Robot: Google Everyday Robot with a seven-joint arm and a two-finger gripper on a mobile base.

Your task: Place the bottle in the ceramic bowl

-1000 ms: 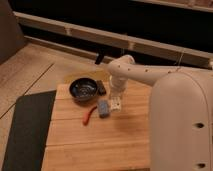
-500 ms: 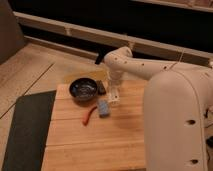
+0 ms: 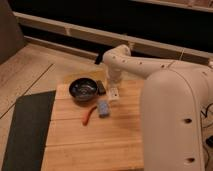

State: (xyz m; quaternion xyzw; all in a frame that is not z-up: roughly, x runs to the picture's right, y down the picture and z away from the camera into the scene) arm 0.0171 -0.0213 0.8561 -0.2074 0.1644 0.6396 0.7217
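We see a smooth, pale wooden tabletop [image 3: 95,135] with visible plank seams, a matt dark mat [image 3: 25,130] along its left edge. The ceramic bowl [image 3: 83,89] looks glossy and dark. The gripper [image 3: 113,93], near the far edge, ends a smooth, matt white plastic arm [image 3: 150,70].

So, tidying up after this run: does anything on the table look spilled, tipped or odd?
Nothing stands out. The ceramic bowl sits upright with no spill visible, and the blue block and red-handled tool lie flat on the wooden table. The gripper hangs just right of the bowl.
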